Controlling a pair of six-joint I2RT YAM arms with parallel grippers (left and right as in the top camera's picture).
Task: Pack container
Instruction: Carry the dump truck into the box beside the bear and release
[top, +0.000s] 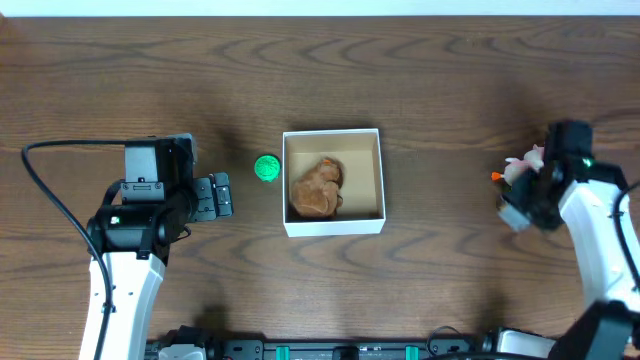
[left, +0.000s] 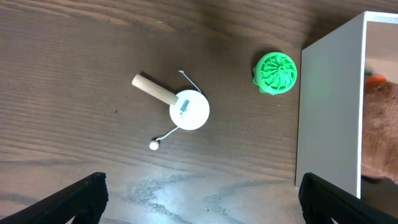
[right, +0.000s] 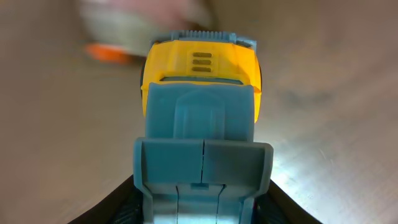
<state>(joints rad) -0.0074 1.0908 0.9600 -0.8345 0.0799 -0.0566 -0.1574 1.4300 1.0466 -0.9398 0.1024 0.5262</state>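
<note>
The container (top: 333, 226) is a square white box with a tan inside, at the table's middle; a brown plush toy (top: 317, 187) lies in it. A green ribbed ball (top: 266, 168) sits just left of it. My left gripper (top: 216, 196) is open and empty, left of the ball. In the left wrist view (left: 205, 190) it hangs over a white disc toy with a wooden handle and string (left: 188, 109), with the ball (left: 276, 73) and container wall (left: 329, 106) beyond. My right gripper (top: 517, 208) is shut on a yellow and teal toy (right: 200, 93) at the far right.
A pink toy with an orange part (top: 522, 166) lies on the table right by my right gripper; it shows blurred in the right wrist view (right: 109, 53). The table is dark wood. A black cable (top: 45, 190) runs from the left arm.
</note>
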